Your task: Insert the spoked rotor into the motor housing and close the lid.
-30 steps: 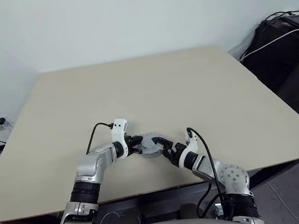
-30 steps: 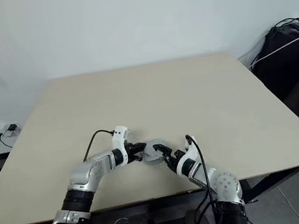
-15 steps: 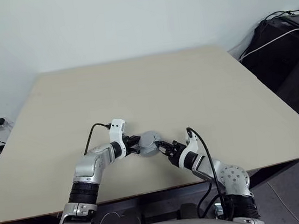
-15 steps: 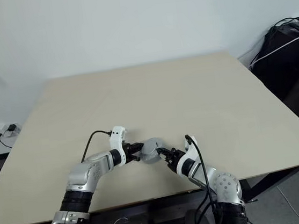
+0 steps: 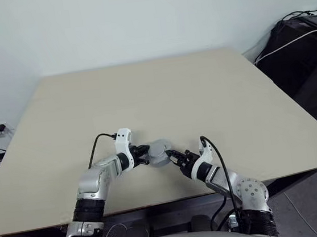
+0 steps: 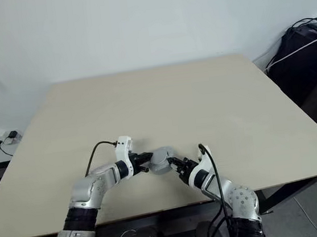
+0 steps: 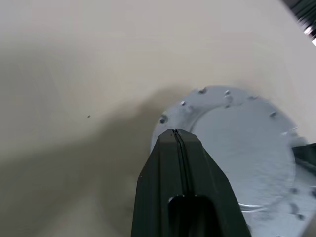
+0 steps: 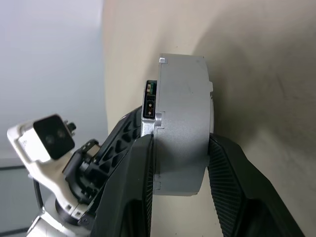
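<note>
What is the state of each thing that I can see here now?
Grey metal motor: assembled, lid on, held off the table between both grippers.
Left gripper: shut, at the motor's face.
Right gripper: shut on the motor's sides.

The left pincer (image 7: 177,136) rises as one black wedge, its two fingers (image 7: 165,163) pressed flat against each other so that just a thin seam runs between them up to the tip. The tip lies over the near edge of a round grey metal housing (image 7: 247,158), whose raised rim carries small bumps spaced around it and rings a smoother, lightly speckled face. Whether the tip touches that rim cannot be told. The housing sits over the pale beige desk (image 7: 74,64), and a soft shadow spreads across the desk beside the housing, on the side away from its far rim.
</note>
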Action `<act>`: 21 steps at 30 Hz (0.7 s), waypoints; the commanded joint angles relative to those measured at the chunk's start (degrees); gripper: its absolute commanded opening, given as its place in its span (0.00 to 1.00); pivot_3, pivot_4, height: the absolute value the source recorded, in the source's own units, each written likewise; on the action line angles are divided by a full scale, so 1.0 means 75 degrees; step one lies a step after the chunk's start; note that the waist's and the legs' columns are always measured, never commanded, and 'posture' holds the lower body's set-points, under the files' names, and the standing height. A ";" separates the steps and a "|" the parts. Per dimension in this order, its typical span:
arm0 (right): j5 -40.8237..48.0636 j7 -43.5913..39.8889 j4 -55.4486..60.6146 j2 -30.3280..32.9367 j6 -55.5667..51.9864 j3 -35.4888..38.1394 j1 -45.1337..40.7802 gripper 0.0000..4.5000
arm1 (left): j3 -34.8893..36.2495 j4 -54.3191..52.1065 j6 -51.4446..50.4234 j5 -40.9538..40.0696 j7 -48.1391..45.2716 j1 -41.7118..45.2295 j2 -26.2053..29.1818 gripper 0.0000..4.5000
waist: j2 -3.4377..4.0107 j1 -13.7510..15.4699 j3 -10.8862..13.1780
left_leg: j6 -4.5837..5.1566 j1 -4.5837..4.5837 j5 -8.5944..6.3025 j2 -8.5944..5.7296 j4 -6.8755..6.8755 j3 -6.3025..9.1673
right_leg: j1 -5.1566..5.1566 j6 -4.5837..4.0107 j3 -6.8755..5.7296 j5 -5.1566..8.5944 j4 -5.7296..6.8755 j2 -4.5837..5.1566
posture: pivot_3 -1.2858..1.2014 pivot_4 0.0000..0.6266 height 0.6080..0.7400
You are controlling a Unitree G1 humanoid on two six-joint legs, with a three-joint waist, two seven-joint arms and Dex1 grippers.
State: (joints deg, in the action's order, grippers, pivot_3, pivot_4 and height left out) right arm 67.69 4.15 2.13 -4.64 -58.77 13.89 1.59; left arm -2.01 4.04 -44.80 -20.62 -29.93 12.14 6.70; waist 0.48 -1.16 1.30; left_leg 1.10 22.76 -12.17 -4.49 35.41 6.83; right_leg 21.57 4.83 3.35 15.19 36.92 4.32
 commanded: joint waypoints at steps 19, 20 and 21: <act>0.1768 0.0612 0.1009 -0.0581 0.1244 -0.0107 -0.0386 0.28 | 0.2265 -0.3304 -0.0420 -0.4299 0.1146 -0.3308 -0.1359 0.09 | 0.0007 -0.0027 0.0107 | 0.0008 0.0015 -0.0005 0.0001 0.0010 -0.0016 | 0.0008 -0.0005 0.0012 0.0042 -0.0008 0.0003 | 0.52 0.00 1.00; 0.1839 0.0652 0.1054 -0.0574 0.1289 -0.0147 -0.0474 0.28 | 0.2294 -0.3223 -0.0434 -0.4502 0.1118 -0.3492 -0.1420 0.14 | 0.0007 -0.0028 0.0119 | 0.0007 0.0016 -0.0005 0.0002 0.0011 -0.0015 | 0.0009 -0.0006 0.0012 0.0043 -0.0007 0.0002 | 0.52 0.00 1.00; 0.1909 0.0693 0.1094 -0.0567 0.1329 -0.0191 -0.0582 0.28 | 0.2316 -0.3148 -0.0437 -0.4705 0.1092 -0.3680 -0.1502 0.22 | 0.0010 -0.0026 0.0126 | 0.0007 0.0016 -0.0005 0.0004 0.0014 -0.0014 | 0.0009 -0.0009 0.0011 0.0045 -0.0006 0.0001 | 0.52 0.00 1.00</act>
State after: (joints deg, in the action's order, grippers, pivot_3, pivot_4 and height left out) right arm 78.20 10.08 5.76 -4.61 -49.98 13.81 0.15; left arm 15.23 -18.47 -48.22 -52.78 -21.15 -15.20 -3.28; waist 0.56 -1.36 2.25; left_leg 1.15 22.88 -12.21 -4.45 35.53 6.73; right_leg 21.63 4.76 3.43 15.53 36.88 4.33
